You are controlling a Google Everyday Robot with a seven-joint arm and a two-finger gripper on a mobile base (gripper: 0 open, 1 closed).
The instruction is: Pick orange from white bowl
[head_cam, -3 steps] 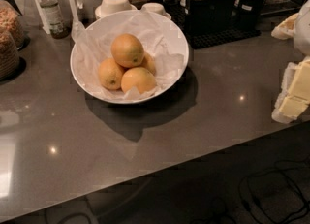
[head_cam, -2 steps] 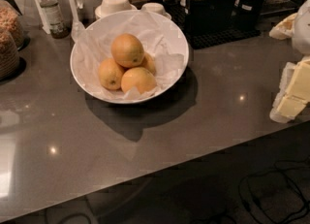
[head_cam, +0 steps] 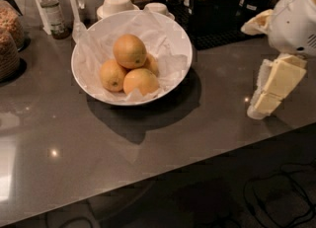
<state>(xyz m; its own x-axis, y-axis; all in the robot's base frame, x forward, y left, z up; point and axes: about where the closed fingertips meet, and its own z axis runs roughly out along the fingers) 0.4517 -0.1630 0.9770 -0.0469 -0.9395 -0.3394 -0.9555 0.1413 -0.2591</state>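
The orange (head_cam: 129, 51) sits on top of three smaller oranges (head_cam: 140, 80) in the paper-lined white bowl (head_cam: 183, 42), which stands on the grey counter (head_cam: 148, 148) left of centre. The gripper (head_cam: 260, 107) hangs at the right edge, tip down high above the counter and well apart from the bowl. It is spread wide open.

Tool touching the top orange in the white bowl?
Apart. Camera view: the tool hangs at the far right, with grey counter showing between it and the white bowl holding the orange.
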